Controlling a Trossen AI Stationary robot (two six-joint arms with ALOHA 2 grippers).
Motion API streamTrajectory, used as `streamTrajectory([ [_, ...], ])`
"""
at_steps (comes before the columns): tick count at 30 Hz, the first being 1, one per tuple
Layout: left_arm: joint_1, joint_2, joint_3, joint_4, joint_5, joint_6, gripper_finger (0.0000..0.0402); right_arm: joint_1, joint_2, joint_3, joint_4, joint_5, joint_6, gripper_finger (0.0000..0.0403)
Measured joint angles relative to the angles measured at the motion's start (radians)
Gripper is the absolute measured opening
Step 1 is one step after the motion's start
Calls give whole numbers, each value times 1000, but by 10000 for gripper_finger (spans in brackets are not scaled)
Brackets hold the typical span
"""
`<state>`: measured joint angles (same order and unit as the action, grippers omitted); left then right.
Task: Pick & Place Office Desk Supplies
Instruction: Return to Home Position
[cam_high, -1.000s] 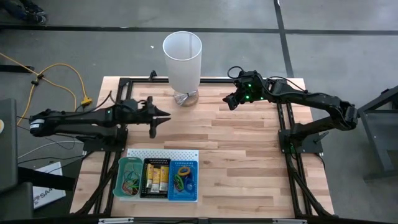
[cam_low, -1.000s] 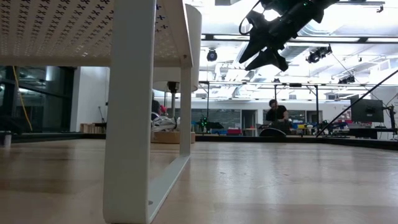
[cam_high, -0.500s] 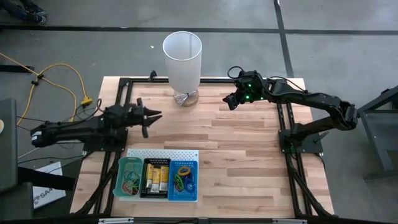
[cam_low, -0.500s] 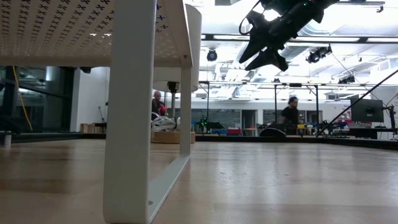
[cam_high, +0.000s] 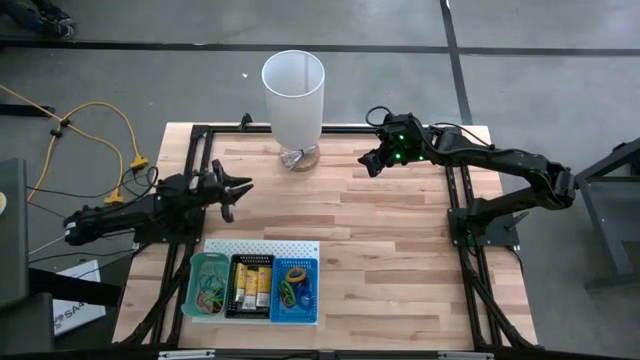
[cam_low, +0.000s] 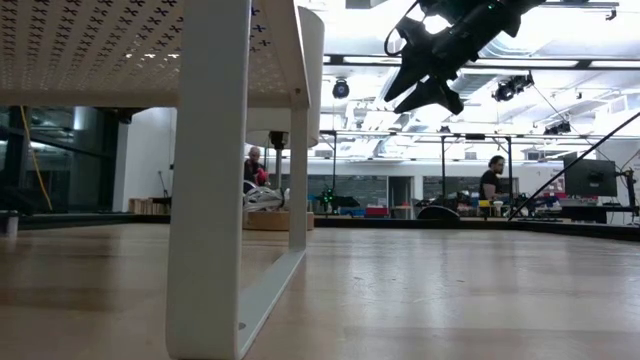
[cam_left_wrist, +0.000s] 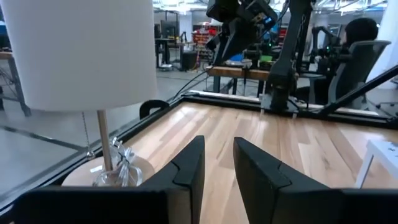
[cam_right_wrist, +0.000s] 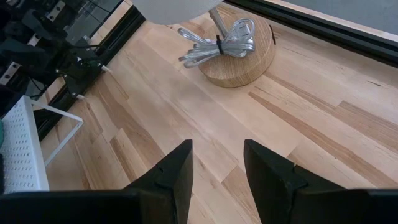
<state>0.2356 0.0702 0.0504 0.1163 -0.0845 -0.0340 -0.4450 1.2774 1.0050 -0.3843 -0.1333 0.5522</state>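
The supplies lie in three small trays on a white perforated board (cam_high: 260, 243) near the table's near edge. A green tray (cam_high: 208, 285) holds thin rubber bands, a black tray (cam_high: 251, 285) holds yellow-orange packets, and a blue tray (cam_high: 295, 285) holds coloured loops. My left gripper (cam_high: 232, 189) hovers open over the table's left part, just beyond the board, touching nothing; its fingers (cam_left_wrist: 186, 168) stand apart. My right gripper (cam_high: 370, 161) hangs open high over the far right part (cam_low: 425, 85), with bare wood below it (cam_right_wrist: 217, 168). The black clip sits on the far rail, left of the lamp.
A tall white cylinder lamp (cam_high: 293, 92) stands at the far edge on a round wooden base (cam_right_wrist: 239, 53) with a coiled grey cord (cam_right_wrist: 221, 40). Black frame rails (cam_high: 460, 215) run along both sides. Bare wood (cam_high: 390, 270) spreads over the table's middle and right.
My left arm has drawn back toward the table's left edge, carrying its gripper away from the table's middle by a small distance. My right arm has kept still. The trays and the lamp stand as before.
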Motion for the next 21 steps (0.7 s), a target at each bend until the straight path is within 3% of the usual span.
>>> streamTrajectory([
  [7,0,-24,-2,-92,0,-38,79,0,0,0,0,0,0,130],
  [21,0,-54,-40,-94,-21,-79,79,0,0,0,0,0,0,130],
])
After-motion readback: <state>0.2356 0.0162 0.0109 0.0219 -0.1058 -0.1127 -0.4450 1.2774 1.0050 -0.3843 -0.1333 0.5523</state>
